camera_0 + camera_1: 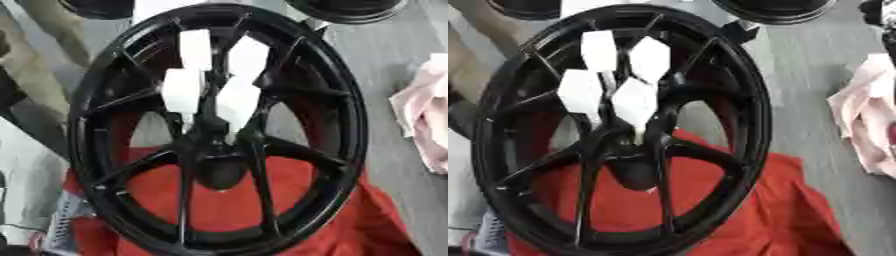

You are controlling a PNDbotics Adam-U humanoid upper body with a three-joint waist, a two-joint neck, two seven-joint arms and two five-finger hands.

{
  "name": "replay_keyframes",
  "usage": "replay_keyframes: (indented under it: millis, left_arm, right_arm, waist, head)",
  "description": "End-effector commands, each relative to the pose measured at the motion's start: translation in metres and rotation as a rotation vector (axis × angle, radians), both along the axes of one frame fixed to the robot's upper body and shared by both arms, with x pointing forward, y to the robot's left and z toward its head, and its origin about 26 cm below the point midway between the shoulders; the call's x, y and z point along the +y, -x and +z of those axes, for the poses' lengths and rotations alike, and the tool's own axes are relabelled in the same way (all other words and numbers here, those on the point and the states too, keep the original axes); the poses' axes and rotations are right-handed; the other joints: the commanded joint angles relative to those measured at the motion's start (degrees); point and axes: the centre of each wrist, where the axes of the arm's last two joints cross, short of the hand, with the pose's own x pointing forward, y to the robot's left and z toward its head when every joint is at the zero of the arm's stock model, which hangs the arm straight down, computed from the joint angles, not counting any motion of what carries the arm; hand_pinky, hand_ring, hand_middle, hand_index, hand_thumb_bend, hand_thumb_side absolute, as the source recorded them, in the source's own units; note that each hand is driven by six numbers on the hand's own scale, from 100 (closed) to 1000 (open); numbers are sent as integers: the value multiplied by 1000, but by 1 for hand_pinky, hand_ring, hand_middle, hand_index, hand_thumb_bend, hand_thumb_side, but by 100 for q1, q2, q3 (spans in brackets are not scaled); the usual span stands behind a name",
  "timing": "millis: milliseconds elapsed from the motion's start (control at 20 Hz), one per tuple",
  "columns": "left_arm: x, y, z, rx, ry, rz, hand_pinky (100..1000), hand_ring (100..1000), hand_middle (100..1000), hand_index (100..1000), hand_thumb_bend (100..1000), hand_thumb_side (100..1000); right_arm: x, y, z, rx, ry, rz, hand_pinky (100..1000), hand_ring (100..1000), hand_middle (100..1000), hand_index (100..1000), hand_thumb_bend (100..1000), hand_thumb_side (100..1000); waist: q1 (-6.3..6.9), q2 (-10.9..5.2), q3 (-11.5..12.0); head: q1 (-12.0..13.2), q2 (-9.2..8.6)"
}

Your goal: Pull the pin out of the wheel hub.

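Black wheel hub [219, 130] lies flat over red cloth [710, 200]; white blocks [614, 75] near its centre; neither robot hand of mine shows

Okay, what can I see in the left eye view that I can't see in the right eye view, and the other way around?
Only the left eye view shows more of the striped thing at the lower left edge, beside the red cloth.

Only the right eye view shows a dark object in the top right corner, and more grey floor between the wheel and the pink cloth.

Both show the black spoked wheel lying over a red cloth, four white blocks against its upper spokes, the pink cloth at right, and other dark wheels along the top. No robot hand shows in either.
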Motion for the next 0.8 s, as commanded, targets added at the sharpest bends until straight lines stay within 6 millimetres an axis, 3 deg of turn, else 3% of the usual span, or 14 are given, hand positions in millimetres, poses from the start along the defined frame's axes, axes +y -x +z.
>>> replay_keyframes:
  millis: [50,450,800]
  left_arm:
    - [4,3,10,-38,-23,12,808,713,718,895,126,834]
    - [6,3,10,-37,-30,17,809,712,719,895,126,834]
    - [6,3,10,-37,-38,16,810,713,719,895,124,831]
  right_arm:
    - [-4,5,13,-30,52,-17,758,690,615,662,100,567]
    - [-13,8,26,-38,226,-26,769,702,621,670,100,484]
    - [-13,9,49,-95,500,21,786,723,638,690,100,354]
  waist:
    - [-5,-77,-13]
    - [-33,-79,-50]
    - [-28,-126,-51]
  head:
    - [23,-71]
    - [16,-96]
    - [3,-81]
